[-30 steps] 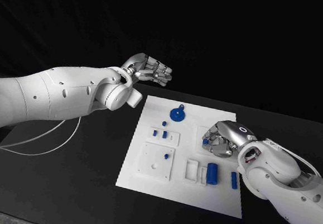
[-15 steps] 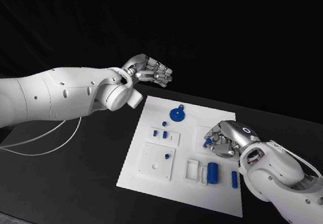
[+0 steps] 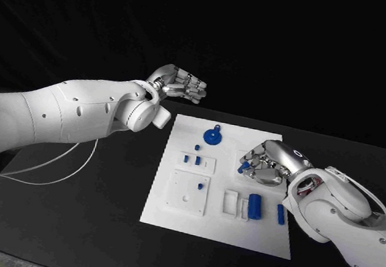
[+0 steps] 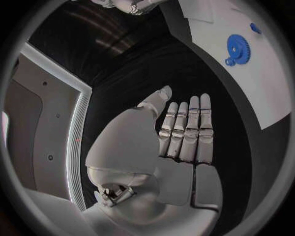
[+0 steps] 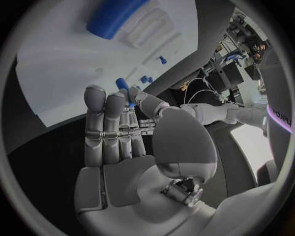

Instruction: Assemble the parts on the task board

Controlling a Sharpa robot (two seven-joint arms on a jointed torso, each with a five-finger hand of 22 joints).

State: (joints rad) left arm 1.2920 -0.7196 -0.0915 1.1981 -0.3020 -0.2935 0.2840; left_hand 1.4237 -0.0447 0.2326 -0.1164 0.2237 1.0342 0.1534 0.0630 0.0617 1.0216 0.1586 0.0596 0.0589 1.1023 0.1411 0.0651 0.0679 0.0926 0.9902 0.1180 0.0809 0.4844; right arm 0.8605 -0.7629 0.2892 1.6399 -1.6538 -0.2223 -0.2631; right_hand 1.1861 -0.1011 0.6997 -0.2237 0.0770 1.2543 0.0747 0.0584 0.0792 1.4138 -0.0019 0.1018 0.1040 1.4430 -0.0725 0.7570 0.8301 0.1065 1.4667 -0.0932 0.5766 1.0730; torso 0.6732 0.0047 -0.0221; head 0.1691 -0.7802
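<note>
Robot hands at work over the white task board (image 3: 167,214) on the black table (image 3: 74,224): the right hand (image 3: 267,164) pinches a small blue peg (image 3: 242,168) above the board's right half, while the left hand (image 3: 179,84), fingers straight and together, empty, hovers beyond the far edge near a blue gear (image 3: 211,136).

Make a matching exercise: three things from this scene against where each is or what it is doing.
Things:
1. left hand
2. right hand
3. blue gear

Places or states:
A. lies on the board near its far edge
B. raised off the board, past its far left corner, holding nothing
C. over the board's right side, pinching a small blue part

Pairs: 1-B, 2-C, 3-A
</note>
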